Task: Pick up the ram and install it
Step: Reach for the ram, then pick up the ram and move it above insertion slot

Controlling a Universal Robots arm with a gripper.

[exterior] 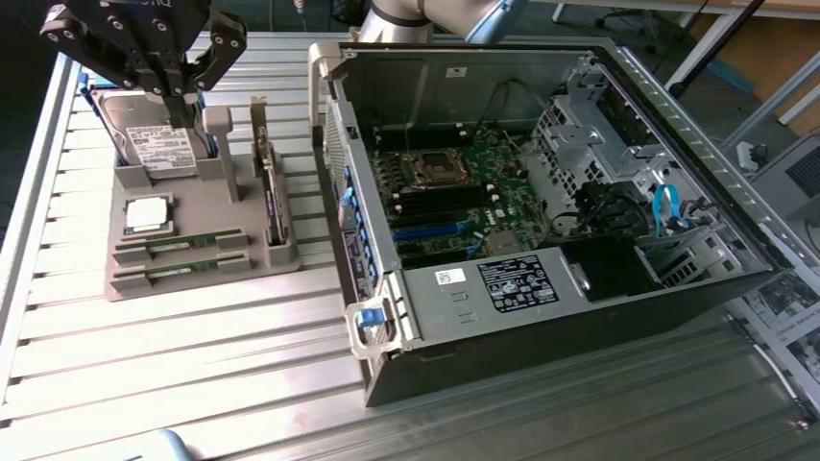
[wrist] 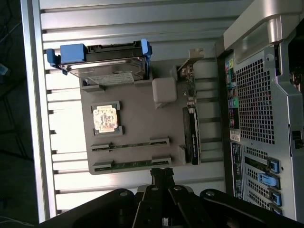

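Your gripper (exterior: 183, 113) is pinched shut and empty, up over the hard drive (exterior: 160, 144) end of the gray tray (exterior: 250, 216). The ram (exterior: 180, 242) lies slotted at the tray's opposite end. The open PC case (exterior: 539, 192) sits just beside the tray, on the exterior view's right.

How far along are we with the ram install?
Nothing looks done: both ram sticks lie in their slots on the grey holder. In hand: nothing; the pincer is shut and empty, hanging above the holder by the hard drive. Left: the whole pick and the install in the open computer case.
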